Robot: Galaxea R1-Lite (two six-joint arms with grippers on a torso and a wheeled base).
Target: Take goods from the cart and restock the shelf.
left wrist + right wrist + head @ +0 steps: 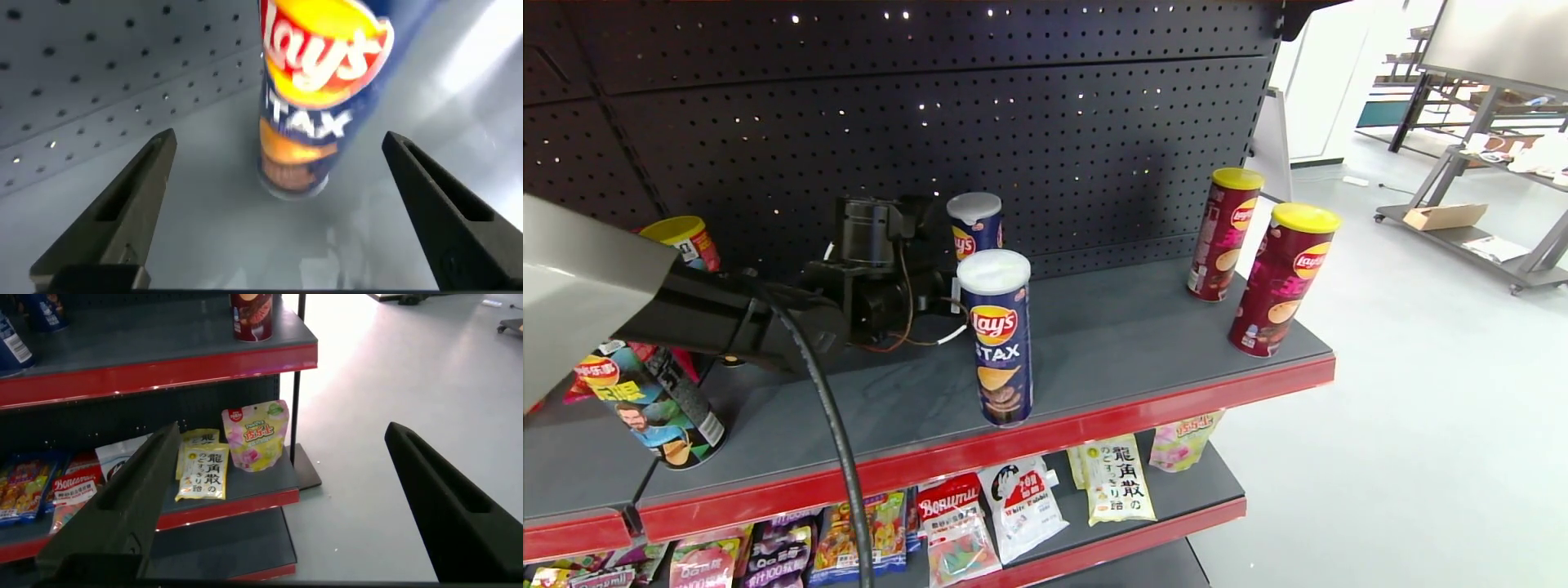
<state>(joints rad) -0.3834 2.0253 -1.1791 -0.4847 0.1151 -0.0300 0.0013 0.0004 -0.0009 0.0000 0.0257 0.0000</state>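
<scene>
Our left gripper was spread wide and empty. A blue chip can stood upright just ahead of it on the upper shelf. Our right gripper hung open and empty, facing the lower shelves. We judged this can placed, with more restocking likely left.

**Six chip cans on the upper shelf, at least seven snack bags on the lower shelf.**

Two cans in the centre of the frame are blue: the front blue can and the rear blue can. Two at the right are maroon with yellow lids: the far maroon can and the near maroon can. At the left are one yellow-lidded can and one multicoloured can. Seven bags can be counted along the bottom of the frame. Those at the lower left corner are too crowded to count.
</scene>
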